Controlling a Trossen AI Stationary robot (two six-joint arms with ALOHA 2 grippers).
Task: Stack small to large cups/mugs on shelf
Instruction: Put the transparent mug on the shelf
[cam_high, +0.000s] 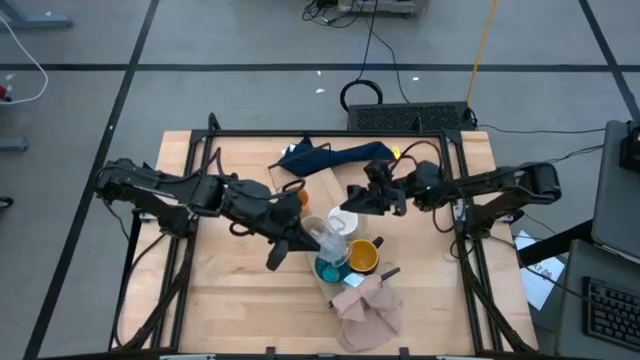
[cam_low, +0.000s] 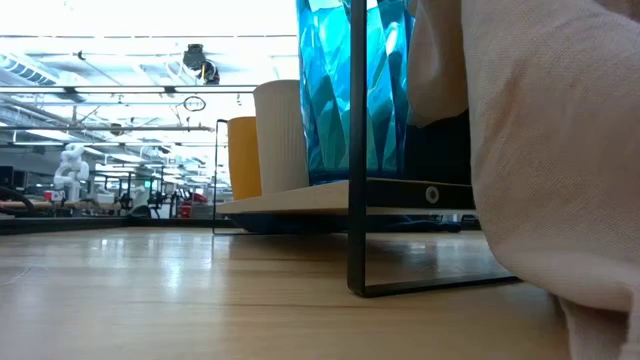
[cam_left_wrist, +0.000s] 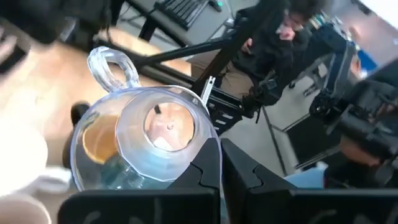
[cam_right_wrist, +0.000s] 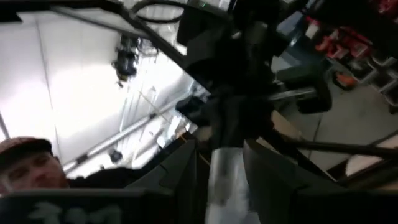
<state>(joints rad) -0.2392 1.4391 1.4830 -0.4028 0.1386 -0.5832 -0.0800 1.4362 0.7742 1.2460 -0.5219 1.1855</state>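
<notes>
Wooden surface (cam_high: 230, 300) is crowded; my left fingers (cam_left_wrist: 221, 163) pinch the clear glass cup's (cam_left_wrist: 143, 146) rim, hovering over the teal cup (cam_high: 331, 266). Next: lower it carefully. Right fingers, can't tell.

Wooden table (cam_high: 230, 290) carries shelf (cam_low: 300, 200), two cloths.

near-left table (cam_high: 230, 300) free | cups (cam_high: 340, 245) crowded between both arms | cloth (cam_high: 365, 310) blocks front
</notes>
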